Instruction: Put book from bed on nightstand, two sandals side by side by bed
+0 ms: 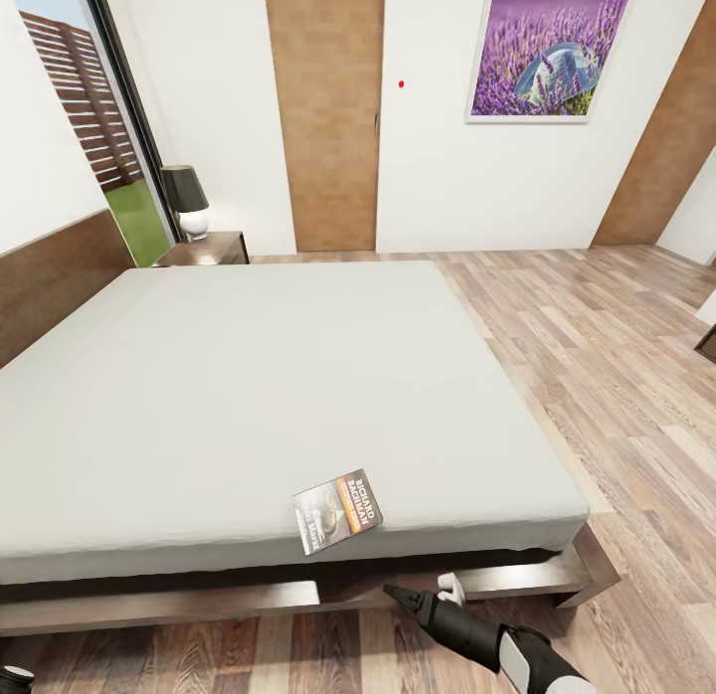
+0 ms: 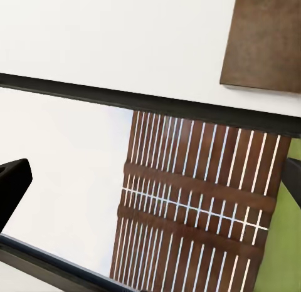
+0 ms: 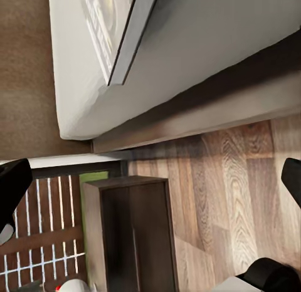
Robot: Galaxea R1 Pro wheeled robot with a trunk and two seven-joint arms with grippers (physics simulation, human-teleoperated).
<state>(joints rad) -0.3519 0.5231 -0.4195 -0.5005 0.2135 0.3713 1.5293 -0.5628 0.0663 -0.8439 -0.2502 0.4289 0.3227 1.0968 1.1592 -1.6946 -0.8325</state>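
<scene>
My right gripper [image 1: 398, 596] sits low at the long side of the bed [image 1: 249, 396], below the mattress edge and in front of the dark wooden frame; in the right wrist view its two dark fingers [image 3: 14, 179] stand well apart with nothing between them, so I read it as released and empty. The left gripper barely shows: two dark fingertips [image 2: 12, 182] at opposite edges of its wrist view, aimed at the window [image 2: 188, 198] and the slatted fence outside, and set wide apart, so I read it as open. The book [image 1: 338, 511] lies flat on the grey mattress close to the long side edge, just above and slightly left of my right gripper, its lower corner nearly reaching the edge. The step in hand, I judge, is picking it up. It is thin, so I would raise the arm above mattress level, come in from the side edge, and slide one finger under the overhanging corner rather than press down into soft bedding. Then I have to carry it to the nightstand [image 1: 209, 249] by the headboard, where a lamp [image 1: 187, 203] takes up part of the top. On the cover's dark part I can read "RICHARD BACHMAN"; the smaller print is illegible. The sandals are nowhere I can point to yet.
</scene>
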